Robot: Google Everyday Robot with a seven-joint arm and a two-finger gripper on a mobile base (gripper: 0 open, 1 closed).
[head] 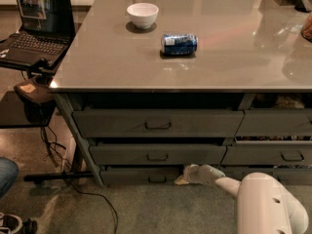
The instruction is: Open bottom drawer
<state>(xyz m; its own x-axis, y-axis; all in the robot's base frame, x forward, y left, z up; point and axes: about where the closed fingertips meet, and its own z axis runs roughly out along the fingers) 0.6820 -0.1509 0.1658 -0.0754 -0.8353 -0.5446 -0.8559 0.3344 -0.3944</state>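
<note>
At the upper left of the frame one open laptop (41, 23) sits on a low side stand beside the table (243, 67), probably parked there to keep the top free. Below it, at the lower left edge, are a person's jeans-clad knee (7, 175) and one shoe (9, 223), and a cable (92, 194) trails across the carpet. On the table's grey top stand one white bowl (143, 14), upright, and to its right, apart from it, one blue soda can (179, 44) lying on its side; neither has a part in the task. Under the top, the left stack has three wide drawers, each with one centre pull: a tall top drawer (112, 123), a middle drawer (122, 155), and the bottom drawer (126, 175), the shallowest, low in the centre of the frame just above the carpet. Its front looks flush or nearly so, so I judge the opening not yet done. The gripper (184, 177) hangs low at the right end of that front, just right of its small pull (157, 179), apparently brought down to handle height to reach it; whether it is spread or pressed together I cannot tell. The white arm (270, 204) runs off to the lower right, crossing the neighbouring stack (273, 123), where two fronts show clearly.
</note>
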